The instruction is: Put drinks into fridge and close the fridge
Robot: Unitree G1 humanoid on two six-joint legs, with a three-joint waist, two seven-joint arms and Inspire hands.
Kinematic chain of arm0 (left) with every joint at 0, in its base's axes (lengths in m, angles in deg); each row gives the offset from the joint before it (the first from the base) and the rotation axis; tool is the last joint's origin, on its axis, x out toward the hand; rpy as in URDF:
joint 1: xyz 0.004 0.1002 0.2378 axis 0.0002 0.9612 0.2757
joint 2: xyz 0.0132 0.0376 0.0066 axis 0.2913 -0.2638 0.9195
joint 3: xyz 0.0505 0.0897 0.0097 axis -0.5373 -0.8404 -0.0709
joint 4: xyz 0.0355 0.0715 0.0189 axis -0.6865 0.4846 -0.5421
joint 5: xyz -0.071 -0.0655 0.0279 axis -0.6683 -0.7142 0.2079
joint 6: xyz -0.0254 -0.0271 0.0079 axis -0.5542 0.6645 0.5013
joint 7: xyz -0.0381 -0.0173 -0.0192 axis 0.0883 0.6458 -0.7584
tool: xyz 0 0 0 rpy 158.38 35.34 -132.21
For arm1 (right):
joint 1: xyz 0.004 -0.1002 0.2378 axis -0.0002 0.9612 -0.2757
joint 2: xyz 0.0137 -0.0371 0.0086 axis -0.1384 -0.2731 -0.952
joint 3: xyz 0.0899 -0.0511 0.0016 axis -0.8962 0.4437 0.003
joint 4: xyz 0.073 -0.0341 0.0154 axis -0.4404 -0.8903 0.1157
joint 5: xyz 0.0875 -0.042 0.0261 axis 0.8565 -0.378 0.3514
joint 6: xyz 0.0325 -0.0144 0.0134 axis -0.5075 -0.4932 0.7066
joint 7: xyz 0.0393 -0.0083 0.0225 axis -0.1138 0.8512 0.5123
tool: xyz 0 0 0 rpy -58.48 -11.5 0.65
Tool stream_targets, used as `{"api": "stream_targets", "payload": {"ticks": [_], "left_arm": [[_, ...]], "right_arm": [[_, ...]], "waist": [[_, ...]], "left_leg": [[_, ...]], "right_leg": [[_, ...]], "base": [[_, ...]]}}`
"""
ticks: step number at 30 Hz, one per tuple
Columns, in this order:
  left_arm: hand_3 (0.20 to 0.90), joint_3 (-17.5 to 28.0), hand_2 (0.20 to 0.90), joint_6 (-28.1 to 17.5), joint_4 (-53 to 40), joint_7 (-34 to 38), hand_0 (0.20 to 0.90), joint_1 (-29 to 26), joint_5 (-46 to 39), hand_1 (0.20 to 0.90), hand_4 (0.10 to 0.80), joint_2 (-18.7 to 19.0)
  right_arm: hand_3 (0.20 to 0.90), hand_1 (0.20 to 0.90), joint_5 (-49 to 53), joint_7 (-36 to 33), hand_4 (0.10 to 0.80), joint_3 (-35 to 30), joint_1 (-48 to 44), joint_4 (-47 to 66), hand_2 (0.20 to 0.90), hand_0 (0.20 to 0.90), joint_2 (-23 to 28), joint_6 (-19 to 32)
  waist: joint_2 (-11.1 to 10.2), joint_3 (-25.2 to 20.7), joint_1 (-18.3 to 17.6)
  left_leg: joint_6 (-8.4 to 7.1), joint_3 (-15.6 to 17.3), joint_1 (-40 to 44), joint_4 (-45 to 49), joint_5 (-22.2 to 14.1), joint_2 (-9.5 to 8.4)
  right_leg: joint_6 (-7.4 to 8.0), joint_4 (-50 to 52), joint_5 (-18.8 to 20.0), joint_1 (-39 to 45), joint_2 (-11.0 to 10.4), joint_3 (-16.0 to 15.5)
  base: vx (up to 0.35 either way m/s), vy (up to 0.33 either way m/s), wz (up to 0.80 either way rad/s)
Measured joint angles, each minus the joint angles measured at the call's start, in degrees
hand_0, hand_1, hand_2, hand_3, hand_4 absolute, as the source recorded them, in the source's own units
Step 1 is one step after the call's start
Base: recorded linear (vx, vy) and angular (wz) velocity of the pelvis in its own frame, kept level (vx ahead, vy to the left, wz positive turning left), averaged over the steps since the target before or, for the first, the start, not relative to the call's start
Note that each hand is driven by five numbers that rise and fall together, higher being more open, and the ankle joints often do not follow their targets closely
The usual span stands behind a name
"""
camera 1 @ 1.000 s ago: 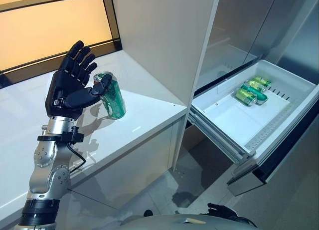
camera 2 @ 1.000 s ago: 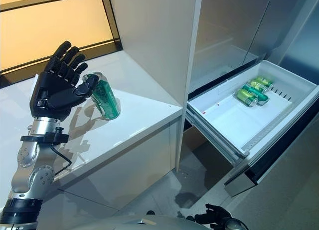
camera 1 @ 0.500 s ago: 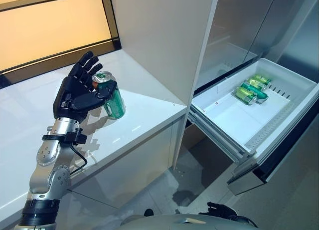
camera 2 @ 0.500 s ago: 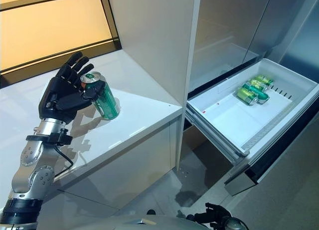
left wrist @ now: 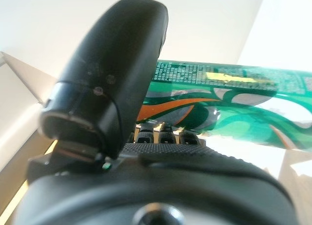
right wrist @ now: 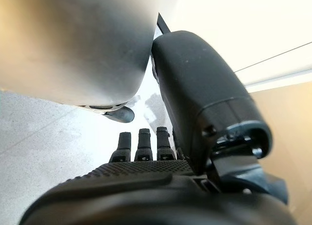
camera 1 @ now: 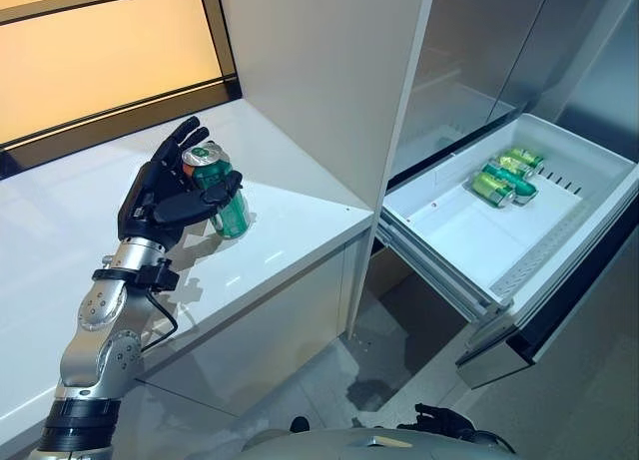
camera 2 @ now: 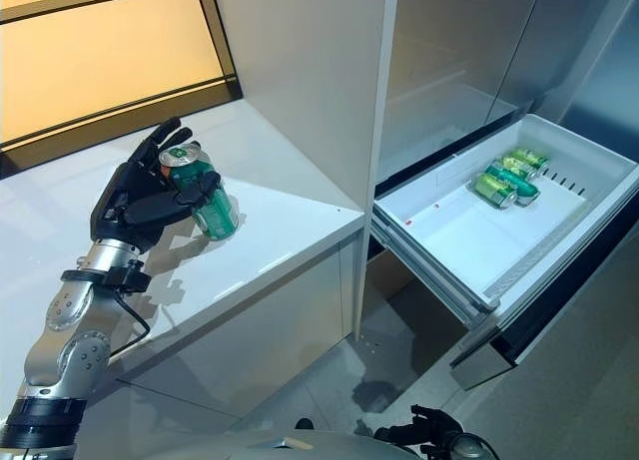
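A green drink can (camera 1: 230,213) stands upright on the white counter (camera 1: 290,230), also seen close up as the can (left wrist: 234,108) in the left wrist view. My left hand (camera 1: 160,196) is open against it: the fingers reach straight up behind the can and the thumb (left wrist: 117,78) lies across its front. To the right, the fridge drawer (camera 1: 469,245) is pulled out, with four green cans (camera 1: 504,179) lying at its far end. My right hand (camera 1: 439,418) hangs low by the floor, relaxed and holding nothing, as the right wrist view (right wrist: 141,176) also shows.
A tall white cabinet panel (camera 1: 319,71) rises between the counter and the fridge. Grey fridge doors (camera 1: 479,41) stand above the drawer. A dark-framed amber window (camera 1: 100,61) backs the counter. Most of the drawer's white floor lies bare.
My left hand has moved right and in around the can; the fingers now sit behind it and the thumb has come across its front. The can has stayed on the counter.
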Motion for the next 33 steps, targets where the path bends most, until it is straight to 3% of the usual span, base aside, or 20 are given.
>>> {"api": "stream_targets", "payload": {"ticks": [12,13,14,15,16,18,33], "left_arm": [[0.9,-0.15,0.9,0.99,0.0,0.04,0.9,-0.01,-0.32,0.9,0.8,-0.59],[0.755,-0.17,0.775,1.12,0.04,0.04,0.775,-0.01,-0.34,0.775,0.655,-0.83],[0.546,-0.18,0.596,1.14,0.08,0.04,0.596,-0.01,-0.34,0.596,0.446,-1.01],[0.496,-0.18,0.554,1.14,0.08,0.06,0.554,-0.01,-0.36,0.554,0.396,-1.06],[0.348,-0.22,0.427,1.14,0.08,0.13,0.427,-0.01,-0.46,0.427,0.248,-1.1],[0.2,-0.24,0.3,1.14,0.09,0.14,0.3,-0.01,-0.48,0.3,0.1,-1.13],[0.2,-1.87,0.3,1.16,0.28,-0.44,0.3,-0.34,-2.3,0.3,0.1,-2.13]], "right_arm": [[0.9,0.9,-0.03,-0.01,0.8,0.03,-0.06,0.62,0.9,0.9,0.02,-0.53],[0.9,0.9,-0.03,-0.01,0.8,0.04,-0.06,0.64,0.9,0.9,0.03,-0.53],[0.9,0.9,-0.05,0.0,0.8,0.04,-0.06,0.66,0.9,0.9,0.02,-0.53],[0.9,0.9,-0.05,0.0,0.8,0.04,-0.06,0.67,0.9,0.9,0.02,-0.53],[0.9,0.9,-0.05,0.0,0.8,0.04,-0.06,0.68,0.9,0.9,0.03,-0.53],[0.9,0.9,-0.05,0.01,0.8,0.04,-0.06,0.69,0.9,0.9,0.03,-0.53],[0.9,0.9,-0.09,0.01,0.8,0.07,-0.04,0.83,0.9,0.9,0.03,-0.72]], "waist": [[0.09,0.04,-0.29],[0.09,0.04,-0.33],[0.09,0.04,-0.37],[0.09,0.04,-0.38],[0.09,0.04,-0.45],[0.08,0.04,-0.48],[0.07,-0.01,-0.62]], "left_leg": [[0.0,0.23,0.22,0.0,0.0,0.0],[0.0,0.24,0.23,0.0,0.0,0.0],[0.0,0.25,0.24,0.0,0.0,0.0],[0.0,0.26,0.25,0.0,0.0,0.0],[0.0,0.27,0.28,0.0,0.0,0.0],[0.0,0.29,0.31,0.0,0.0,0.0],[0.01,0.48,0.51,0.0,0.0,0.06]], "right_leg": [[0.0,0.0,0.01,0.11,0.01,0.16],[0.0,0.0,0.01,0.11,0.01,0.18],[0.01,0.0,0.01,0.11,0.01,0.2],[0.01,0.0,0.01,0.12,0.01,0.21],[0.01,0.0,0.01,0.15,0.01,0.22],[0.01,0.0,0.01,0.17,0.01,0.23],[0.02,0.0,0.01,0.27,0.06,0.41]], "base": [[0.0,0.0,0.0],[0.0,0.0,0.0],[0.0,0.0,0.0],[0.0,0.0,0.0],[0.0,0.0,0.0],[0.0,0.0,0.0],[0.0,0.0,0.0]]}}
